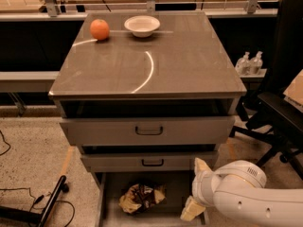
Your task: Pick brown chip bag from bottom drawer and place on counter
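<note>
The brown chip bag (141,196) lies crumpled on the floor of the open bottom drawer (110,212), left of its middle. My gripper (195,188) hangs at the drawer's right side, to the right of the bag and apart from it. Its two cream fingers (191,209) stand spread, with nothing between them. The white arm (246,197) comes in from the lower right. The counter (184,65) is the glossy grey-brown cabinet top with a curved light reflection.
An orange fruit (100,29) and a white bowl (142,25) sit at the counter's back. Two wider drawers with black handles (149,130) are partly pulled out above the bottom one. A black chair (279,112) stands right; a black pole and cables (47,207) lie left.
</note>
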Controlling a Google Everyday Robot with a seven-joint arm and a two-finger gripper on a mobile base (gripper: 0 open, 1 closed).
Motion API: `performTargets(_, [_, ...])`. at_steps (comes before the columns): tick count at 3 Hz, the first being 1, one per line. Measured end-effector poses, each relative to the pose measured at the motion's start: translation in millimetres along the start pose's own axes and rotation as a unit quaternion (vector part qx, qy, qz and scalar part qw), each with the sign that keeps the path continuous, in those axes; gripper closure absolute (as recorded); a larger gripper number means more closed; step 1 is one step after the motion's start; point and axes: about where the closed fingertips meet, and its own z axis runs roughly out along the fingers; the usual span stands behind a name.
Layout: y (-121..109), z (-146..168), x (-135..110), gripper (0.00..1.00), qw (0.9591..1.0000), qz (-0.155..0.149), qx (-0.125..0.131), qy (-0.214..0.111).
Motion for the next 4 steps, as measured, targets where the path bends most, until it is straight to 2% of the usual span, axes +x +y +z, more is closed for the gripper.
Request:
performTargets(1, [1, 0, -1, 0.0, 1.0, -0.001, 0.0, 0.0])
performTargets(2, [-4, 18, -5, 0.0, 0.9999, -0.002, -0.007, -0.011])
performTargets(3, [-6, 62, -11, 0.0, 0.9993, -0.01, -0.028, -0.023])
performTargets(4, [5, 115, -17, 0.0, 0.9974, -0.033, -0.059, -0.025])
